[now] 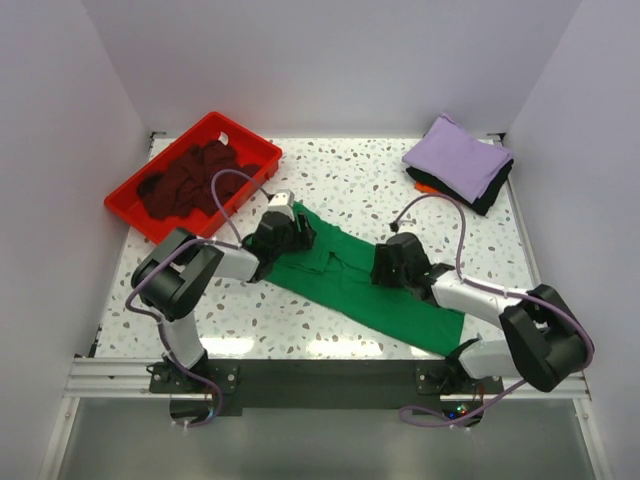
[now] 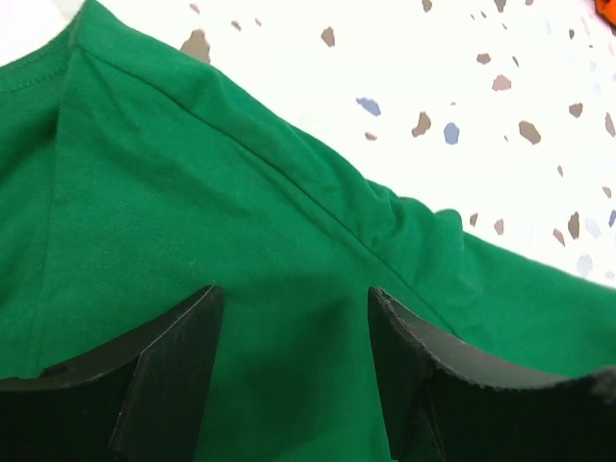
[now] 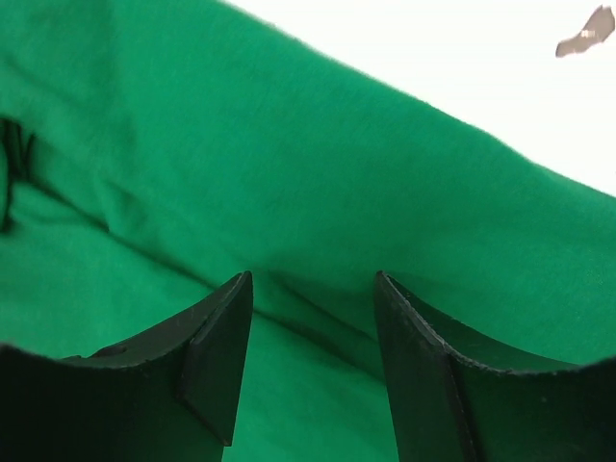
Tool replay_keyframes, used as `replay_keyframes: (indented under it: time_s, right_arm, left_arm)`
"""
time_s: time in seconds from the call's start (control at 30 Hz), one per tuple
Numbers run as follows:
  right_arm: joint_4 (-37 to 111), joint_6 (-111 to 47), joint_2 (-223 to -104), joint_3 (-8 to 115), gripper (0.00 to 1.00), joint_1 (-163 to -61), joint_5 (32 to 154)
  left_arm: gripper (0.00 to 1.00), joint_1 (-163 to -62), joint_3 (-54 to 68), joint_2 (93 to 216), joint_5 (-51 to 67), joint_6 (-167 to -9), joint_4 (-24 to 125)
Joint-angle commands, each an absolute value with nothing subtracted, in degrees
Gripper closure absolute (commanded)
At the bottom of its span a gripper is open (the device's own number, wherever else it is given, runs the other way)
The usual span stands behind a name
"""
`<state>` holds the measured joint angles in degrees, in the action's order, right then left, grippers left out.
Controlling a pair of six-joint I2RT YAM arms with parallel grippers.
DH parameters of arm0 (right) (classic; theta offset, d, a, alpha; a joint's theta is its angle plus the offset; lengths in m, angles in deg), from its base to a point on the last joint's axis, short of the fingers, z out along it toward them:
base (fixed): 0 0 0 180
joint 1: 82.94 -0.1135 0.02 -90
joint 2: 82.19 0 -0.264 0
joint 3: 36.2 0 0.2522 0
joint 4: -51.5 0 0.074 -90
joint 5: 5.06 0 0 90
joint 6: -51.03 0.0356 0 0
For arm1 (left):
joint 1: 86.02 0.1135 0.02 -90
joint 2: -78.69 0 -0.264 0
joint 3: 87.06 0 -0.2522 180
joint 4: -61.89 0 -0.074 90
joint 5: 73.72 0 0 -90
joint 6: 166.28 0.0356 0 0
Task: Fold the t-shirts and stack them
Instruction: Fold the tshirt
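Green shirt (image 1: pixel 345 287) lies upper left to lower right; left hand (image 1: pixel 287 228) at its upper end, right hand (image 1: pixel 388 266) midway, both spread.

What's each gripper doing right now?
Left gripper: open, fingers apart over the green t-shirt, not clamped.
Right gripper: open over the same t-shirt, not clamped.

The spread t-shirt (image 1: pixel 350 285) lies centrally, the tray (image 1: pixel 240 135) holding a crumpled t-shirt (image 1: pixel 190 180) back left, folded stack (image 1: pixel 460 160) back right.
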<state>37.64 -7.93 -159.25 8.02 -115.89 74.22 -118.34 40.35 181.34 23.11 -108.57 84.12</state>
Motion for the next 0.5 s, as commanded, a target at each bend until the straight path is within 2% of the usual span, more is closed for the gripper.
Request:
replay_keyframes:
  time_s: [0.0, 0.2, 0.47]
  right_arm:
    - [32.5, -5.3, -155.7, 7.0, 0.43, -115.7, 76.1]
    - [30.5, -6.2, -150.6, 6.7, 0.42, -115.8, 76.3]
    - [33.7, -8.3, -149.2, 6.9, 0.39, -115.8, 75.3]
  left_arm:
    - [0.33, -118.3, 34.6, 185.7, 24.7, -105.9, 77.8]
    - [0.32, -118.4, 28.8, 188.1, 24.2, -104.3, 76.0]
    - [0.24, -118.3, 30.3, 176.4, 26.5, -102.9, 72.9]
